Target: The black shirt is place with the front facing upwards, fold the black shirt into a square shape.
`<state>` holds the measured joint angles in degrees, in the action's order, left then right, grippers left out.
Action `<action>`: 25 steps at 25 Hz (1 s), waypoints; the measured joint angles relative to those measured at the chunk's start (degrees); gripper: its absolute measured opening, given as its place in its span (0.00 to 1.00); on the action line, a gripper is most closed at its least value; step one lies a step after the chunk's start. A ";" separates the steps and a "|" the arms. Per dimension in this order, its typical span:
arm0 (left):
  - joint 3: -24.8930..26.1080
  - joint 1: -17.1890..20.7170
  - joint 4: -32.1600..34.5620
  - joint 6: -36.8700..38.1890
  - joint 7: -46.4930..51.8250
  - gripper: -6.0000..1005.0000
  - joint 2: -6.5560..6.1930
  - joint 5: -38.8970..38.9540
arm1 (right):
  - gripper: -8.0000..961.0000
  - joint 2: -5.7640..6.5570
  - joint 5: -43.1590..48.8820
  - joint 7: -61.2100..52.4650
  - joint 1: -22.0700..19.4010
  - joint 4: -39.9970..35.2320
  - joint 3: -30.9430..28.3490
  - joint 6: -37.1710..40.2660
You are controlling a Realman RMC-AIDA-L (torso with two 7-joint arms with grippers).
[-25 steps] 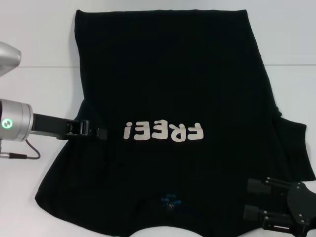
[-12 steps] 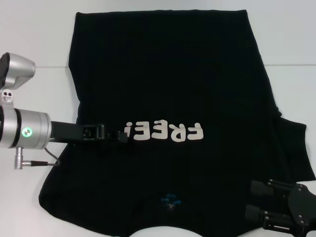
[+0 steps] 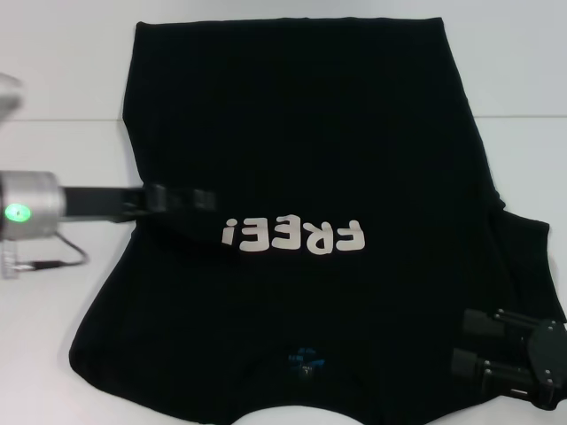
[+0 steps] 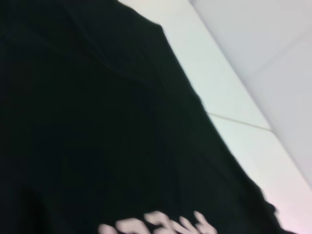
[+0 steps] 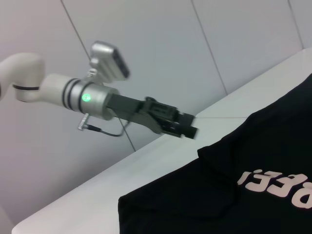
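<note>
Black shirt (image 3: 301,177) spread front-up, covering most of the table (image 3: 62,159) from far edge to near edge, "FREE!" lettering (image 3: 292,236) mid-chest. Left gripper (image 3: 182,197) over the shirt's left side, raised off the cloth in the right wrist view; jaws look partly open and empty, though hard to tell. Right gripper (image 3: 474,345) near the table's near right corner, jaws parted, holding nothing. Risks: pinching one layer only, dragging the shirt askew, crooked fold.
</note>
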<state>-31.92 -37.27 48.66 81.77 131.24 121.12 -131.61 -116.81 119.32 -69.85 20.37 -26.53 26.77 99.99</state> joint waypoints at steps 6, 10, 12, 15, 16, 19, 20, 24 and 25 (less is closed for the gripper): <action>0.30 3.02 1.14 2.24 3.60 0.55 -6.03 0.13 | 0.81 0.11 -0.05 -0.46 0.05 0.08 -0.71 0.02; -0.70 3.34 -2.64 -1.45 2.90 0.54 -6.96 -0.37 | 0.81 -0.13 0.00 -0.47 0.56 0.16 -0.76 0.23; -2.34 3.03 -5.10 -4.40 2.25 0.54 -7.01 -0.48 | 0.81 -0.20 0.11 -0.47 0.78 0.17 -0.67 0.49; -3.65 2.48 -6.86 -7.01 1.45 0.54 -6.53 -0.49 | 0.81 -0.22 0.15 -0.47 0.89 0.17 -0.51 0.82; -3.95 2.20 -7.30 -7.63 1.15 0.54 -6.34 -0.49 | 0.81 -0.23 0.15 -0.47 0.90 0.17 -0.50 0.90; -4.86 1.30 -8.58 -9.16 0.33 0.54 -5.75 -0.50 | 0.81 -0.19 0.18 -0.47 0.89 0.31 -0.46 0.94; -5.26 1.11 -8.83 -9.72 0.17 0.54 -5.61 -0.50 | 0.81 -0.16 0.19 -0.46 0.87 0.44 -0.42 0.94; -8.03 0.17 -10.04 -13.70 -0.02 0.54 -4.78 -0.49 | 0.81 -0.11 0.21 -0.30 0.60 0.66 -0.28 0.96; -8.43 -0.03 -10.23 -14.18 -0.03 0.54 -4.69 -0.48 | 0.81 -0.13 0.21 -0.25 0.45 0.67 -0.30 0.97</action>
<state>-40.36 -37.30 38.44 67.59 131.22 116.43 -132.09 -116.94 119.54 -70.10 20.82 -25.86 26.47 100.96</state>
